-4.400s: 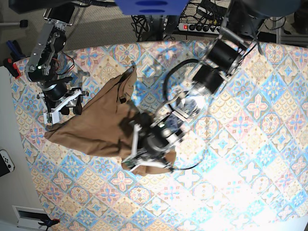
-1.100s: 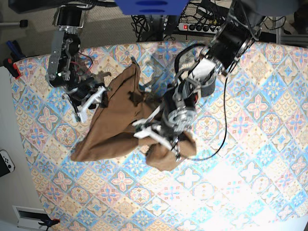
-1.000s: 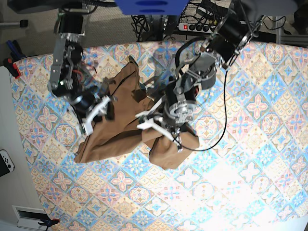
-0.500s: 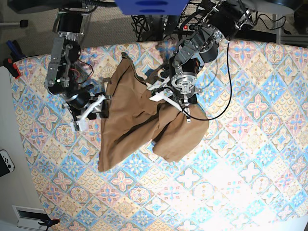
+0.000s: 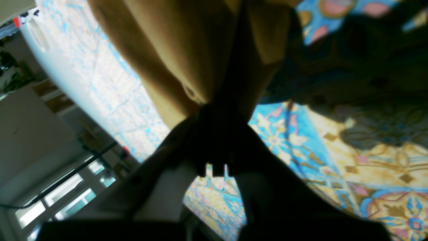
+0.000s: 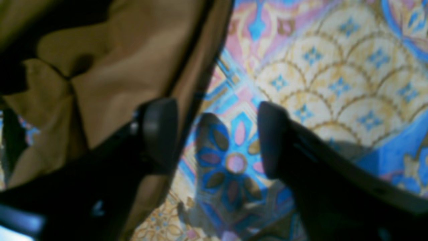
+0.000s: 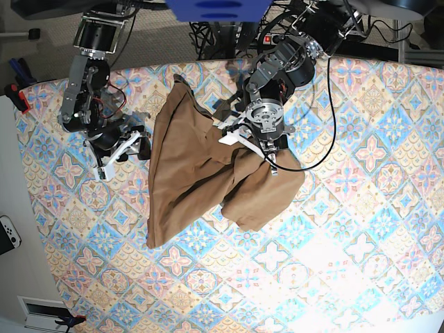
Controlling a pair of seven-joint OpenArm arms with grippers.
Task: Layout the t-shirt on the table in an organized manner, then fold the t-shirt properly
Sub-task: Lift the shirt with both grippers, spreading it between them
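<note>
The table (image 7: 361,229) lies bare across its near and right parts; the t-shirt (image 7: 201,180) sits crumpled toward the far-left middle. The left gripper (image 7: 258,147) is clenched on its fabric, while the right gripper (image 7: 123,149), jaws spread wide, holds nothing beside its edge.

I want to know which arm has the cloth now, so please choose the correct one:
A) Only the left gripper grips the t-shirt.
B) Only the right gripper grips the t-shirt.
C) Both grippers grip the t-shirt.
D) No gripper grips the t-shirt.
A: the left gripper is pinched shut on a bunch of the t-shirt, while the right gripper stands open with only the patterned table showing between its fingers.
</note>
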